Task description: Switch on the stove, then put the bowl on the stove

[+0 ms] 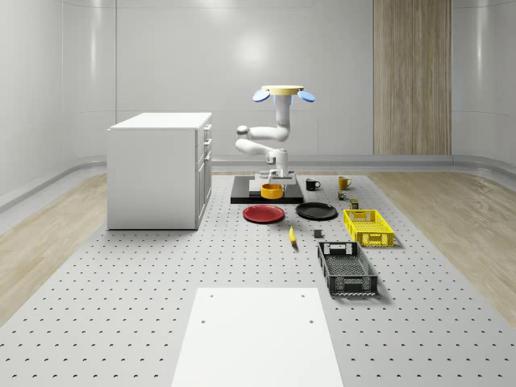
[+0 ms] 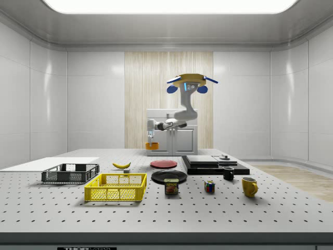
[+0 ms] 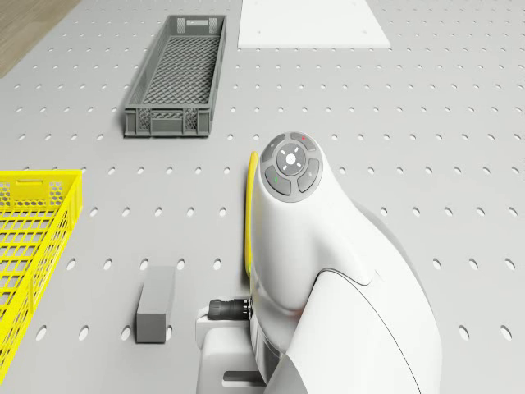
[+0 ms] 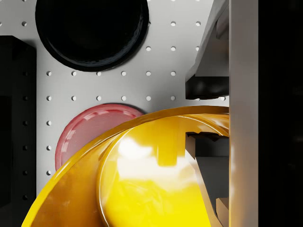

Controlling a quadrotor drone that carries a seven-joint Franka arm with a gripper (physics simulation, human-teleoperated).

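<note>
- drone point(image 1: 282, 92) hovering in the air above the far part of the perforated table point(image 1: 145, 290), about over the black stove point(image 1: 242, 190); arm point(image 1: 262, 141) folded down beneath it.
- gripper point(image 1: 272, 179) pointing down, clamped on the rim of the yellow bowl point(image 1: 272, 191) — one finger point(image 4: 208, 156) inside the bowl, the other outside the wall.
- bowl lifted clear of the table, hanging over the near edge of the stove in the whole-scene view; in the side view hanging point(image 2: 151, 146) well above the table, toward that view's left of the stove point(image 2: 213, 164).
- below the bowl in the wrist view: red plate point(image 4: 90, 130) and black plate point(image 4: 92, 30) side by side on the table, stove edge point(image 4: 16, 118) just beside them.
- banana point(image 1: 292, 235) and a small grey block point(image 3: 156, 302) nearer on the table — past them a yellow crate point(image 1: 368, 226) and a dark grey crate point(image 1: 347, 268).
- white cabinet point(image 1: 157, 169) standing at the whole-scene view's left of the stove.
- black mug point(image 1: 311, 185) and yellow mug point(image 1: 343, 182) at the whole-scene view's right of the stove.
</note>
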